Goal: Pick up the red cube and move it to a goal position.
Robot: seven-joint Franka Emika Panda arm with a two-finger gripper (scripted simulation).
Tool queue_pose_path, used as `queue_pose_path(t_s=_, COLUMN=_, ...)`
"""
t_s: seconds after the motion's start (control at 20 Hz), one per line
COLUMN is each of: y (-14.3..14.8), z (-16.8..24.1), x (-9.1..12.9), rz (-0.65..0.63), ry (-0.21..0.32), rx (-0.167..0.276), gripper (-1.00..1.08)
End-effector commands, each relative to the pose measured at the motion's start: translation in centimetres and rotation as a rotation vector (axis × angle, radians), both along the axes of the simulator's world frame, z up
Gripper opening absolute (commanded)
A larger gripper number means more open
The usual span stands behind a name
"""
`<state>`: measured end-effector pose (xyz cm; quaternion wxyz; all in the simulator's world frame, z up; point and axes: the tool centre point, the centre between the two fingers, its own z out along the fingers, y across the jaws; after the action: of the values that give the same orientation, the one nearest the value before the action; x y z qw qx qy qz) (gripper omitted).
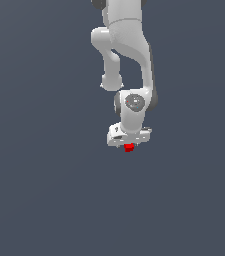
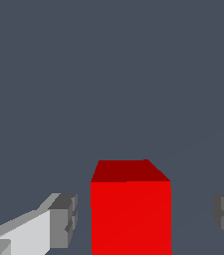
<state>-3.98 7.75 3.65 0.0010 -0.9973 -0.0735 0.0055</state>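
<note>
I have the small, plain, bright red cube (image 2: 131,216) square in my wrist camera, sitting between the two grey finger pads (image 2: 63,219) of the white parallel-jaw gripper (image 2: 143,219). There is a clear strip of floor showing on each side of the cube, so the pads are apart from it, not touching; the gap on one side looks narrow, the other wider. I read the hand as spread well past the cube's width and holding nothing. The cube's top face is a brighter red, its side face darker, and both are blank, with no lettering or marks that I can read.

In the exterior view, the red cube (image 1: 129,147) peeks out just under the gripper (image 1: 129,141), at about 6 o'clock from the wrist. Whether it rests on the flat, slate-grey floor (image 1: 39,200) I cannot tell from here. The glossy white jointed arm (image 1: 126,45) comes down from 12 o'clock, bends, and ends in the wrist directly above the cube.

No container, label or writing shows in either view.
</note>
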Motion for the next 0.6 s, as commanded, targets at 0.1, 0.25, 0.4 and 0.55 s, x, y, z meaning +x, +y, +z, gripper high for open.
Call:
queue_pose_path(t_s=0.1, y=0.8, z=-1.29, x=-0.23, rz=0.016, ry=-0.009, rx=0.0, gripper=1.0)
queue_pose_path(t_s=0.25, y=0.99, z=-1.62, x=-0.24, rz=0.02, ry=-0.011, rx=-0.001, gripper=1.0)
queue_pose_path(t_s=0.4, y=0.98, z=-1.64, x=-0.23, rz=0.02, ry=-0.011, rx=-0.001, gripper=-1.0)
queue_pose_path(t_s=0.55, y=0.98, z=-1.64, x=-0.23, rz=0.02, ry=-0.011, rx=-0.001, gripper=-1.0)
